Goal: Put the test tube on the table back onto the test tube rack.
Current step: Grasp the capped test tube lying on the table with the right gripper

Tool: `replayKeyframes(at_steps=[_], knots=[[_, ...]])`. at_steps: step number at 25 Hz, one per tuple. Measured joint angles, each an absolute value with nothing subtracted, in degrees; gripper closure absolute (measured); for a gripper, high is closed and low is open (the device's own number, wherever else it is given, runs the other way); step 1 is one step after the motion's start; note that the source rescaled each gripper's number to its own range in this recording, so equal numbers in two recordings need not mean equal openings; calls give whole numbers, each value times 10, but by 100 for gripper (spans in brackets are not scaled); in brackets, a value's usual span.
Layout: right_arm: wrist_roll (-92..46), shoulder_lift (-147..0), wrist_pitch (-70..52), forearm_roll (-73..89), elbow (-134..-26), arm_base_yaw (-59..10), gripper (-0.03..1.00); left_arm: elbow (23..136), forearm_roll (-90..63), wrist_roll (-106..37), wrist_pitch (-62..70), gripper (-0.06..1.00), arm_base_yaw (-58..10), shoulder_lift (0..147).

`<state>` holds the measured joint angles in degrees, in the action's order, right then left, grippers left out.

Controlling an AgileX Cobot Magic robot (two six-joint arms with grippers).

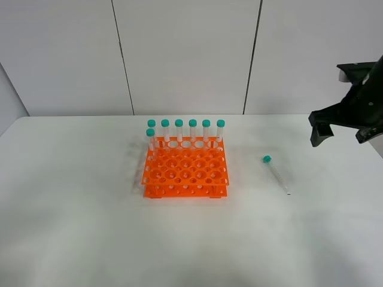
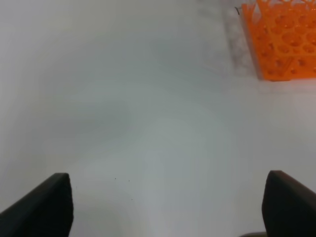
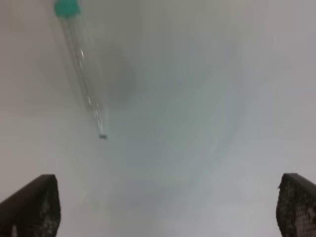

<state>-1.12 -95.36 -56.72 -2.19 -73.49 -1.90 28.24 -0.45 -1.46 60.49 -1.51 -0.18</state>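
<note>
The test tube (image 1: 276, 174) lies flat on the white table (image 1: 84, 227), right of the rack, with its teal cap toward the back and its tip toward the front. The right wrist view shows it as the test tube (image 3: 81, 64) ahead of my right gripper (image 3: 163, 207), whose fingers stand wide apart with nothing between them. From overhead, that right gripper (image 1: 342, 133) hovers above the table's far right, up and to the right of the tube. The orange test tube rack (image 1: 185, 170) stands mid-table. My left gripper (image 2: 167, 207) is open over bare table, the rack (image 2: 284, 39) far ahead of it.
Several teal-capped tubes (image 1: 192, 130) stand upright along the rack's back row, and one more (image 1: 151, 139) sits at the left end just in front of them. A grey panelled wall (image 1: 185, 54) backs the table. The left arm is out of the overhead view.
</note>
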Motion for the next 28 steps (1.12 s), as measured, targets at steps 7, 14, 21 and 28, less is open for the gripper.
replayKeyframes(at_steps=[7,14,21,28], knots=[[-49,-1060,-566,11,-802,-66,-3,282,-5,-15,605,-5,-15,-2],[-66,-1103,-562,14,-802,-67,-3,282,-5,-15,605,-5,-15,-2],[-80,-1131,-508,15,-782,-67,-3,282,-5,-15,605,-5,-15,-2],[-87,-1134,-447,25,-727,-67,-3,282,-5,-15,605,-5,-15,-2]])
